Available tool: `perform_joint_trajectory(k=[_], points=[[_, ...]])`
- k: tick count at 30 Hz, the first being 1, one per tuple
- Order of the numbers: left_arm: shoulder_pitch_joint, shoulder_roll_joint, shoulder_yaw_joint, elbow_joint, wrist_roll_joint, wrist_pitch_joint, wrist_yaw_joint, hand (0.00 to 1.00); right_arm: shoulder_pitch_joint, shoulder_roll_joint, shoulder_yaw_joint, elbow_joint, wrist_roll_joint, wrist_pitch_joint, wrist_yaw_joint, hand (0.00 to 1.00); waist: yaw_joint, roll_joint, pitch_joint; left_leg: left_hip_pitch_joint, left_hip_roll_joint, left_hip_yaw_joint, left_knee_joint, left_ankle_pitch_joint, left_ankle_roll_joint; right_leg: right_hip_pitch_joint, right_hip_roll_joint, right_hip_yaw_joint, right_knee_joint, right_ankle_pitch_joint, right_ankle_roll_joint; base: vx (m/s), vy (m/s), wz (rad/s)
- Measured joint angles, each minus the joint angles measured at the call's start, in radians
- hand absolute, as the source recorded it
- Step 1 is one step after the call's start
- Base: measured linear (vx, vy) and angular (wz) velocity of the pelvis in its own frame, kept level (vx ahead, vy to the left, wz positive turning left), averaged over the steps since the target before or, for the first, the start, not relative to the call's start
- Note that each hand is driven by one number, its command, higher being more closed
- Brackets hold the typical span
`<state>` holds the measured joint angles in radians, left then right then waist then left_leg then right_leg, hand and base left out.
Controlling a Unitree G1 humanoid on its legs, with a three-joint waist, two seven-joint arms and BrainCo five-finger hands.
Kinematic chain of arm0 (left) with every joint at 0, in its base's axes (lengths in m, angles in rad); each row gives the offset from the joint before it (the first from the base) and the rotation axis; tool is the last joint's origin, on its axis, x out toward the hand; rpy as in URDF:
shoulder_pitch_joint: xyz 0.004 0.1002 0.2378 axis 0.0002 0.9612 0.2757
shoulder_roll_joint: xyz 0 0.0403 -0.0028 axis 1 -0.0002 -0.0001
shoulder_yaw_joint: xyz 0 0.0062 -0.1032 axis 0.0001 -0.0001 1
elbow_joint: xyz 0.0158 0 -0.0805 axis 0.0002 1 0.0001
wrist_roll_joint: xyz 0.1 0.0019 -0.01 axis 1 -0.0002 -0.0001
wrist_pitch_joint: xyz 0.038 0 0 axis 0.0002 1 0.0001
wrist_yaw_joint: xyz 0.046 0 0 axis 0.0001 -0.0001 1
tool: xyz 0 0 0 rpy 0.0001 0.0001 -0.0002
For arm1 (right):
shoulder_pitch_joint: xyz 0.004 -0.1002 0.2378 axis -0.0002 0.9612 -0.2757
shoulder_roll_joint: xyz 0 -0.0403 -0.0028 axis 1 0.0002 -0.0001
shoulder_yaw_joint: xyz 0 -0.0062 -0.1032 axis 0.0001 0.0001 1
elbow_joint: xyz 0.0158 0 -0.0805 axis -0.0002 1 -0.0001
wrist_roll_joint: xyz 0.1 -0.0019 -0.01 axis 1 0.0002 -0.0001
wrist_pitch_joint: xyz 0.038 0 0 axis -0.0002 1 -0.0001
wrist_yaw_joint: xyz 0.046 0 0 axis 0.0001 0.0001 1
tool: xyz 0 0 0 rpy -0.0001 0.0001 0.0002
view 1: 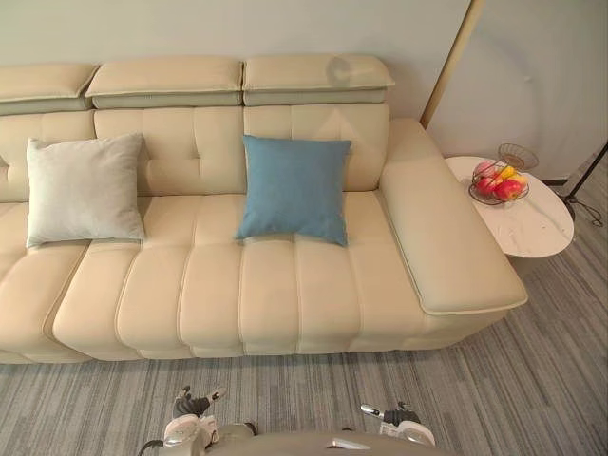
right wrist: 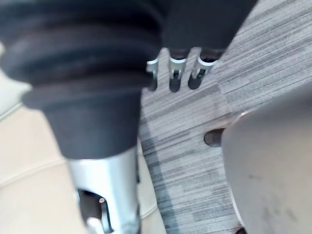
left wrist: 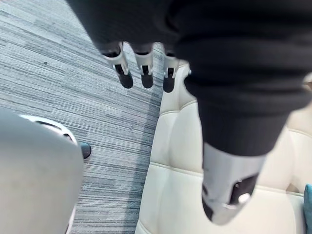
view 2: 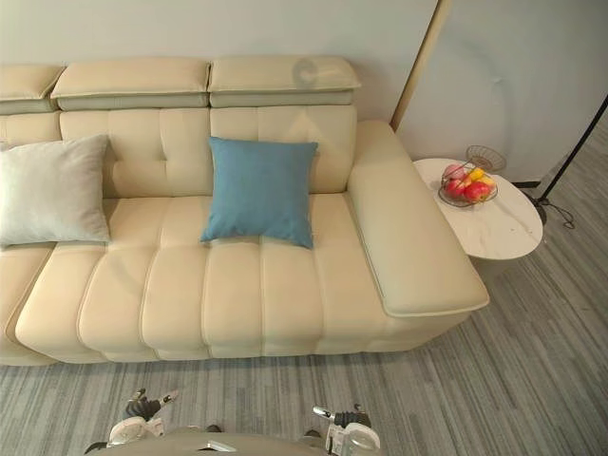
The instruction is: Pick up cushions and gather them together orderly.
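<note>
Nearest, left hand [left wrist: 145, 59] and right hand [right wrist: 176, 66], low at the near edge of the head views, hanging over grey striped carpet [view 1: 532, 380] just short of the front of a cream sofa [view 1: 266, 294]. Fingers [left wrist: 118, 61] of the left straight and slightly apart, thumb [left wrist: 226, 180] out to the side, clasping nothing, touching nothing. Same on the right: fingers [right wrist: 200, 68] straight, in a loose row, thumb [right wrist: 109, 195] apart, nothing held.

Farther off, on the seat and leaning upright against the backrest, blue cushion [view 1: 294, 188] toward the right, near the broad armrest [view 1: 446, 237]. Pale grey cushion [view 1: 84, 188] at the left, also propped against the backrest, well apart from the blue one.

Beyond the armrest, white oval side table [view 1: 541, 233] carrying a wire fruit bowl [view 1: 497, 182] and a smaller wire basket [view 1: 518, 155] just behind it.
</note>
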<state>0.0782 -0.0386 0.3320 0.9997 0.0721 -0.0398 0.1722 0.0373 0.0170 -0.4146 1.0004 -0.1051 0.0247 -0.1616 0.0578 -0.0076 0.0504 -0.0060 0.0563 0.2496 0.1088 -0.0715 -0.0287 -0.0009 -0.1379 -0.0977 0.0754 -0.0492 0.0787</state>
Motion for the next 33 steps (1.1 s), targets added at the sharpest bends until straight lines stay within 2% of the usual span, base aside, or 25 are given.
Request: perform_joint_trajectory(k=[4, 11, 17, 19, 20, 22, 23, 25, 28, 29, 30, 31, 32, 33], points=[[-0.001, 0.016, -0.012, 0.023, -0.005, 0.001, -0.032, 0.0, 0.0, -0.02, -0.021, 0.041, 0.042, 0.001, 0.01, 0.0, -0.004, 0.006, -0.006, 0.05, -0.009, 0.0, -0.085, 0.041, -0.005, 0.031, -0.001, -0.019, -0.04, 0.016, 0.017, 0.03, -0.011, 0.04], [-0.01, 0.043, -0.06, 0.067, -0.033, 0.01, -0.091, 0.0, -0.002, -0.041, -0.039, 0.081, 0.119, 0.016, 0.03, 0.0, -0.028, 0.017, -0.014, 0.066, 0.004, 0.027, -0.099, 0.046, -0.013, 0.049, 0.012, -0.016, -0.079, 0.042, 0.028, 0.02, -0.019, -0.08], [-0.018, 0.053, -0.059, 0.072, -0.041, 0.01, -0.093, 0.0, -0.003, -0.059, -0.042, 0.075, 0.118, 0.016, 0.029, 0.0, -0.036, 0.025, 0.024, 0.075, 0.057, 0.116, 0.03, -0.026, -0.043, 0.035, 0.051, 0.104, -0.074, 0.061, 0.012, -0.07, -0.034, -0.65], [-0.028, 0.051, -0.056, 0.072, -0.041, 0.01, -0.093, 0.0, -0.004, -0.065, -0.039, 0.075, 0.116, 0.017, 0.028, 0.0, -0.033, 0.022, 0.034, 0.052, 0.058, 0.073, 0.065, -0.028, -0.043, 0.002, 0.057, 0.154, -0.069, 0.065, 0.011, -0.08, -0.059, -0.7], [-0.03, 0.044, -0.056, 0.073, -0.041, 0.009, -0.093, 0.0, -0.005, -0.07, -0.039, 0.075, 0.114, 0.018, 0.027, 0.0, -0.032, 0.019, 0.038, 0.031, 0.052, -0.005, 0.069, -0.034, -0.04, -0.037, 0.063, 0.194, -0.071, 0.067, 0.0, -0.07, -0.043, -0.73], [-0.039, 0.033, -0.054, 0.074, -0.044, 0.009, -0.092, 0.0, -0.008, -0.084, -0.04, 0.073, 0.106, 0.019, 0.025, 0.0, -0.035, 0.036, 0.045, 0.029, 0.054, -0.03, 0.054, -0.067, -0.049, -0.068, 0.078, 0.237, -0.085, 0.079, -0.015, -0.08, -0.014, -0.84], [-0.048, 0.028, -0.047, 0.073, -0.048, 0.009, -0.092, 0.0, -0.01, -0.083, -0.04, 0.07, 0.102, 0.02, 0.024, 0.0, -0.033, 0.039, 0.052, 0.039, 0.055, 0.002, 0.051, -0.074, -0.048, -0.072, 0.08, 0.26, -0.09, 0.084, -0.019, -0.1, 0.049, -0.94], [-0.051, 0.025, -0.028, 0.07, -0.05, 0.008, -0.092, 0.0, -0.009, -0.077, -0.036, 0.044, 0.098, 0.023, 0.023, 0.0, -0.029, 0.026, 0.066, 0.06, 0.059, 0.073, 0.055, -0.103, -0.054, -0.083, 0.084, 0.301, -0.103, 0.111, -0.028, -0.11, 0.046, -1.17], [-0.055, 0.03, -0.024, 0.07, -0.049, 0.009, -0.091, 0.0, -0.016, -0.054, 0.027, -0.005, 0.097, 0.025, 0.024, 0.0, -0.028, 0.013, 0.064, 0.064, 0.081, 0.238, 0.083, -0.142, -0.063, -0.156, 0.104, 0.36, -0.099, 0.142, -0.056, -0.05, 0.004, -1.7], [-0.057, 0.034, -0.033, 0.07, -0.049, 0.009, -0.089, 0.0, -0.029, -0.052, 0.048, -0.007, 0.097, 0.022, 0.025, 0.0, -0.03, 0.007, 0.068, 0.068, 0.091, 0.31, 0.093, -0.141, -0.066, -0.195, 0.106, 0.339, -0.087, 0.168, -0.068, 0.04, -0.018, -1.58], [-0.059, 0.038, -0.042, 0.071, -0.049, 0.009, -0.089, 0.0, -0.039, -0.052, 0.05, -0.006, 0.097, 0.023, 0.025, 0.0, -0.033, 0.01, 0.075, 0.075, 0.106, 0.363, 0.106, -0.146, -0.071, -0.225, 0.103, 0.273, -0.07, 0.18, -0.082, 0.09, -0.047, -1.72], [-0.062, 0.041, -0.045, 0.07, -0.049, 0.009, -0.088, 0.0, -0.043, -0.053, 0.05, -0.006, 0.097, 0.022, 0.025, 0.0, -0.034, 0.019, 0.076, 0.088, 0.128, 0.414, 0.123, -0.146, -0.073, -0.265, 0.093, 0.143, -0.018, 0.176, -0.113, 0.1, -0.058, -1.2], [-0.062, 0.043, -0.049, 0.07, -0.049, 0.009, -0.088, 0.0, -0.043, -0.052, 0.05, -0.004, 0.097, 0.022, 0.024, 0.0, -0.035, 0.018, 0.076, 0.092, 0.135, 0.427, 0.13, -0.146, -0.073, -0.282, 0.085, 0.067, 0.019, 0.167, -0.129, 0.11, -0.065, -1.06], [-0.066, 0.051, -0.059, 0.068, -0.049, 0.01, -0.087, 0.0, -0.043, -0.053, 0.058, -0.004, 0.096, 0.021, 0.023, 0.0, -0.038, 0.016, 0.075, 0.101, 0.146, 0.437, 0.15, -0.146, -0.073, -0.311, 0.063, -0.12, 0.098, 0.149, -0.154, 0.17, -0.15, -1.02]])
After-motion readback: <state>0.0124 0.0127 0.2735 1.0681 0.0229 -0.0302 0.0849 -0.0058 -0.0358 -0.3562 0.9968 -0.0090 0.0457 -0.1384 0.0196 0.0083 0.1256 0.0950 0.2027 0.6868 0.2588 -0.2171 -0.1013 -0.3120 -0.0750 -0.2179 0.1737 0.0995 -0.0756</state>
